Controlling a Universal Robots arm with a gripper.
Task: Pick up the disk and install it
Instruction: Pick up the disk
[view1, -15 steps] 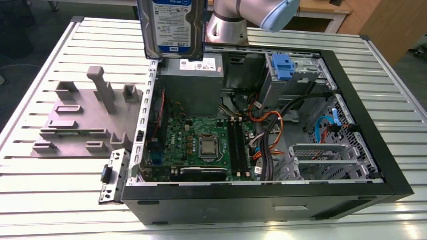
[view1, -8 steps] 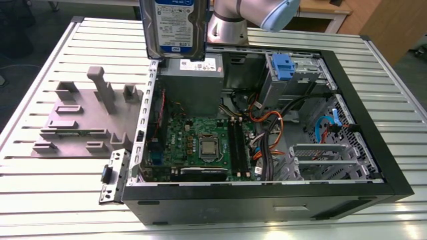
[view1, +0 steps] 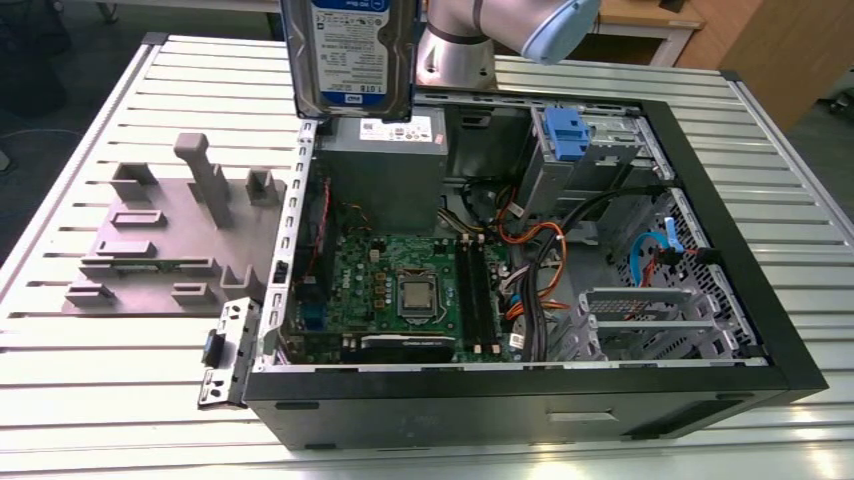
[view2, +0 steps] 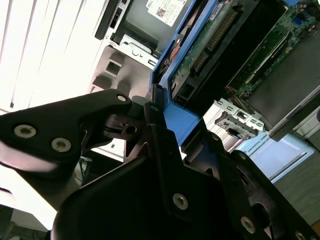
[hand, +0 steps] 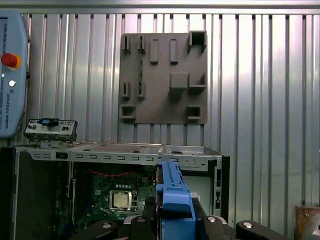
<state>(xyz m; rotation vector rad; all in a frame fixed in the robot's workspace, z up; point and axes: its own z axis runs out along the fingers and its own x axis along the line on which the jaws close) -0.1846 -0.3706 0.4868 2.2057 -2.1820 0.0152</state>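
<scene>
The disk (view1: 342, 55), silver with a white-and-blue label, hangs upright in the air at the top of the exterior view, above the rear corner of the open computer case (view1: 747, 250) and just over the power-supply box. In both wrist views its blue rail frame (hand: 172, 192) (view2: 172, 112) sits clamped between my black fingers. My gripper (hand: 172, 222) (view2: 152, 117) is shut on that frame, and the disk's underside with its green circuit board (view2: 200, 52) runs away from the fingers toward the case.
The case lies open on a slatted metal table (view1: 107, 370), showing the motherboard (view1: 400, 285), a grey power-supply box (view1: 387, 165), a silver cage with a blue latch (view1: 566, 135) and loose cables. A grey fixture plate (view1: 167, 235) lies at the exterior view's left. A teach pendant (hand: 10, 75) lies on the table.
</scene>
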